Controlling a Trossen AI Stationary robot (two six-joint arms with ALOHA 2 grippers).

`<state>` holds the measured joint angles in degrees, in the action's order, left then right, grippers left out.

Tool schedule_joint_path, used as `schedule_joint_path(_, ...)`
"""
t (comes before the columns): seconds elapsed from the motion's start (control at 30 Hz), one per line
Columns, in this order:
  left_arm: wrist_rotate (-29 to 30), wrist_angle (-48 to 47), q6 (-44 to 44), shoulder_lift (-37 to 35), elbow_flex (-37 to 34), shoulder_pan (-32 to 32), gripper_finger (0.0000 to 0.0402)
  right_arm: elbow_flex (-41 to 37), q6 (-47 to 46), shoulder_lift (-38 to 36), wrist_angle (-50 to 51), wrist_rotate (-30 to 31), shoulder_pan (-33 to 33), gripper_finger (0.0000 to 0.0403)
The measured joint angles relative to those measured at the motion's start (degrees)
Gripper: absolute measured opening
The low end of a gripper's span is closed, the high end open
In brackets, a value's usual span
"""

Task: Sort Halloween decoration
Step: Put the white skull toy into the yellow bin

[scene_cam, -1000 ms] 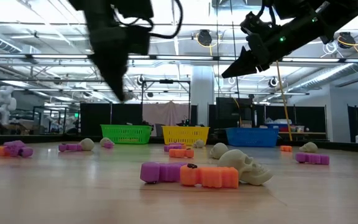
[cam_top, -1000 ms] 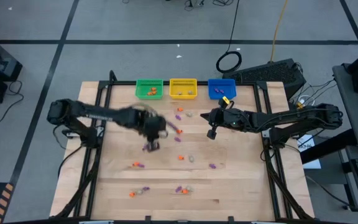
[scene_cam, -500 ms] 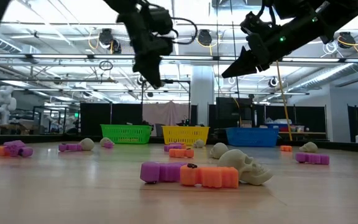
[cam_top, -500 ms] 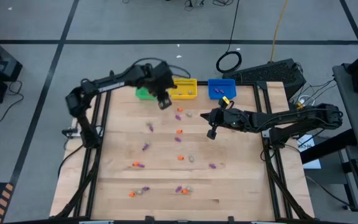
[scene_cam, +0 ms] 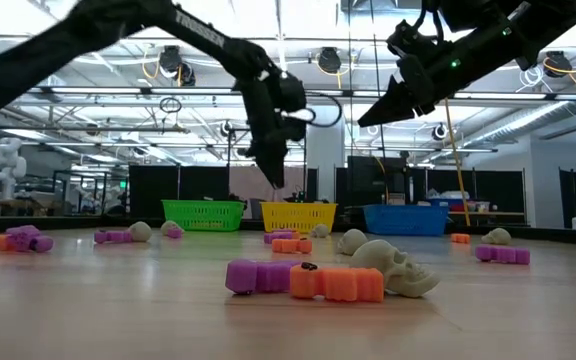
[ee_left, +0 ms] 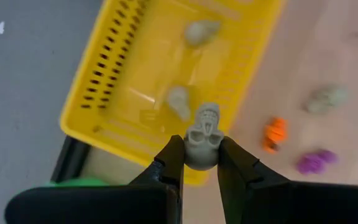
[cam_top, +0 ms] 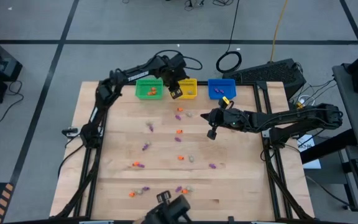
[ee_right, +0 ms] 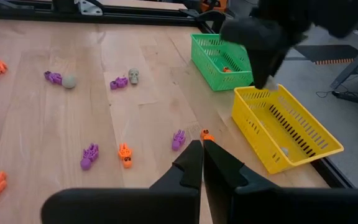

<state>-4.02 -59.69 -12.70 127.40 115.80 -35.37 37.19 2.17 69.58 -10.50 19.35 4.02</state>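
Observation:
My left gripper (cam_top: 174,93) hangs over the near left corner of the yellow basket (cam_top: 183,88), shut on a pale skull trinket (ee_left: 207,121). Two more pale skulls (ee_left: 179,102) lie inside that basket. The green basket (cam_top: 149,88) and the blue basket (cam_top: 221,87) flank it along the far edge. Several orange, purple and pale trinkets (cam_top: 179,131) lie loose on the wooden table. My right gripper (cam_top: 211,134) hovers shut and holding nothing over the table's right middle, seen also in its wrist view (ee_right: 202,146). My left gripper pinches the skull by the two sides of its rounded head (ee_left: 191,148) between its two fingers (ee_left: 232,162). The fingers point steeply down from above. The skull is lifted clear, above the yellow basket's near wall (ee_left: 135,134), its jaw end pointing away from the fingers.
A pale skull, an orange piece (ee_left: 275,130) and a purple piece (ee_left: 316,162) lie on the table just near the yellow basket. More pieces cluster at the near edge (scene_cam: 333,280). A dark object (cam_top: 169,211) shows at the table's near edge.
My left gripper has swung from over the table's left middle toward the far edge and rightward, carrying the skull clear of the table, and now hangs over the yellow basket. A dark object has come into view at the near edge.

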Motion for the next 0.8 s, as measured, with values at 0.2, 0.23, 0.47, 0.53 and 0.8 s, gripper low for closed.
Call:
schedule_joint_path(0.2,-0.5,1.0,-1.2,5.8,4.1,-2.0,0.0052,0.0,-0.2,0.0,0.3,0.0,0.0,0.0000)
schedule_joint_path(0.23,-0.5,1.0,-1.3,6.5,4.6,-2.2,0.0052,0.0,-0.2,0.0,0.5,0.0,0.0,0.0000)
schedule_joint_path(0.47,-0.9,1.4,-1.7,8.7,5.0,-3.6,0.0052,0.0,-0.2,0.0,0.6,0.0,0.0,0.0000)
schedule_joint_path(0.53,-1.2,1.8,-1.6,8.9,5.1,-4.0,0.0052,0.0,-0.2,0.0,0.6,0.0,0.0,0.0000)
schedule_joint_path(0.8,-3.5,2.3,-1.6,8.9,5.1,-4.4,0.0057,0.0,-0.3,0.0,0.6,0.0,0.0,0.0000)
